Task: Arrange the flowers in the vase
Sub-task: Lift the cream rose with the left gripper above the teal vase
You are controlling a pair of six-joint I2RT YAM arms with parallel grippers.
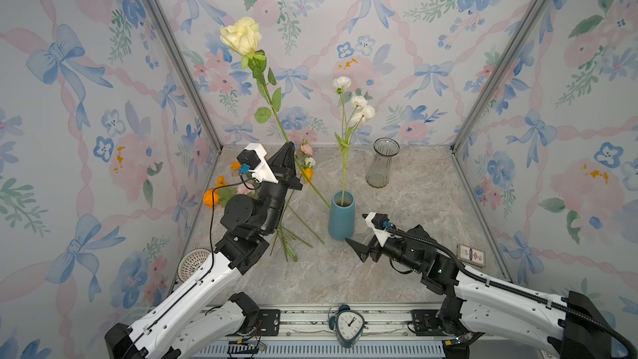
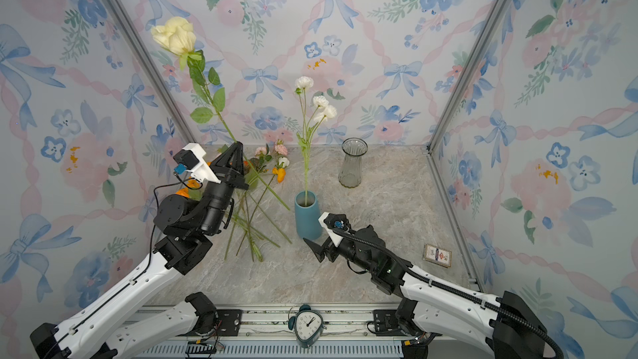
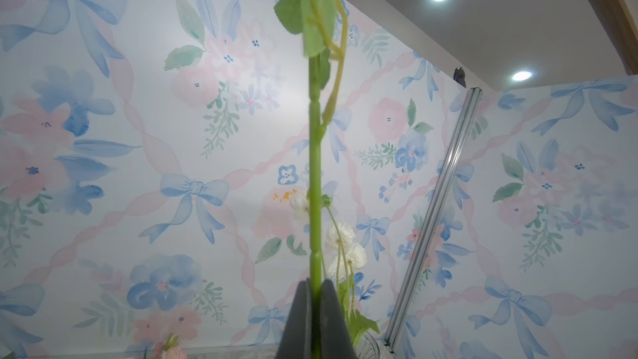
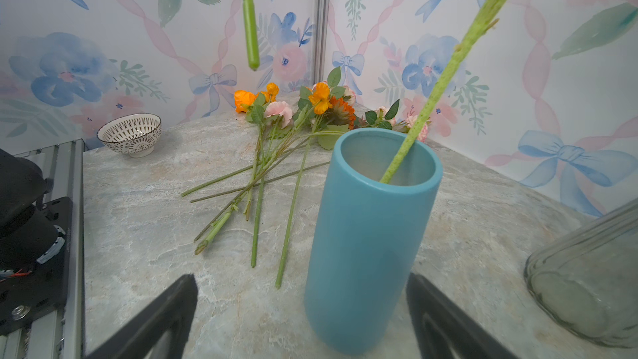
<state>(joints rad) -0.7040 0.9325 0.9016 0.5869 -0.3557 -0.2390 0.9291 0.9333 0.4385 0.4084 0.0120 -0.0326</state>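
Left pincer [image 1: 289, 146] clenched on the stem of a cream rose [image 1: 241, 36], which it holds aloft and tilted. The stem's lower end hangs in the air near the rim of the blue vase [image 1: 341, 219], not yet inside. Right pincer [image 4: 300, 279] released, jaws spread wide near the vase, grasping nothing. A white sprig [image 1: 359, 105] stands in the vase. The other flowers [image 4: 276, 112] lie heaped on the counter [image 1: 345, 278] by the left arm.
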